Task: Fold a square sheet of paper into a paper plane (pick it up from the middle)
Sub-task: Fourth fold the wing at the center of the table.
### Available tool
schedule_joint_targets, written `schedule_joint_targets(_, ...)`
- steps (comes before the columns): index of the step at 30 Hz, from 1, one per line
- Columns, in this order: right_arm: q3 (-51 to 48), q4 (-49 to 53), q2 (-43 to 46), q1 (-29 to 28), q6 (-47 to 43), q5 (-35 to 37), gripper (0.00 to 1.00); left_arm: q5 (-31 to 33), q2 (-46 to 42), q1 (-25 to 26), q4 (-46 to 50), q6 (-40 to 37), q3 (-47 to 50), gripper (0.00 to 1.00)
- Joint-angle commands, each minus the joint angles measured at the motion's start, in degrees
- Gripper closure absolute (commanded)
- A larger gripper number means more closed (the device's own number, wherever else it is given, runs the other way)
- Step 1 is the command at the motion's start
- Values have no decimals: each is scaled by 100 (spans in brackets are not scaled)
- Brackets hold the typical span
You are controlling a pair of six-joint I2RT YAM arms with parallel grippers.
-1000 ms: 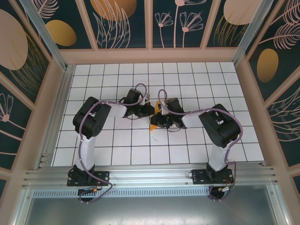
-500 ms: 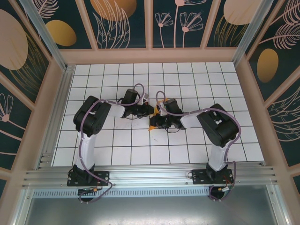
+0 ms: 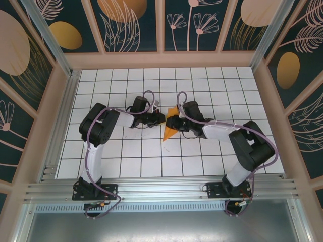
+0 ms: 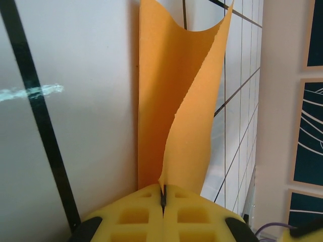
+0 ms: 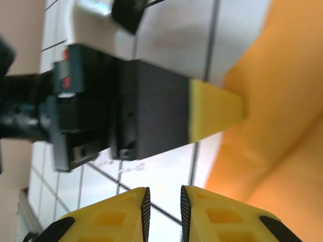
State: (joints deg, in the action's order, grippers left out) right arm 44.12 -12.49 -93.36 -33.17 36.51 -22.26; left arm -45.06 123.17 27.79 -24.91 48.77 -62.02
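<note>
From above, we see both arms bent toward the middle of the worktop, which is white with a black grid. The paper is there between them, a narrow orange shape. Its pointed end is toward the near edge and its broader end toward the back wall. The left pincer meets the paper from the left. The right pincer is just beside it, at the right side of the paper. From this height we cannot tell how their jaws stand.

In the left wrist view, the left pincer is clenched on the paper. The two yellow pads are pressed together with the orange edge pinched in the seam. The paper rises from the grip in two layers that curl apart at the far end, close to the worktop.

In the right wrist view, the right pincer is released. We see a narrow gap between its yellow fingers, with only the white worktop behind it. The paper fills the right side, just beside one finger. The yellow tip of the left pincer touches the paper's edge.
</note>
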Motion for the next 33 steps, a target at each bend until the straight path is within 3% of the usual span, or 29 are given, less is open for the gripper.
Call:
schedule_joint_targets(1,-21,725,-34,95,-28,585,73,551,444,-41,366,-43,197,100)
schedule_joint_targets(16,540,633,-918,152,-1,8,66,487,409,-46,287,-34,199,100)
schedule_joint_targets(20,589,760,-1035,147,75,52,72,461,348,-46,214,-3,207,100)
schedule_joint_targets(28,533,938,-1176,153,534,124,75,326,-374,-46,-942,560,821,65)
schedule_joint_targets(33,455,715,-1185,231,757,-130,73,462,-823,-46,-1426,679,1530,63)
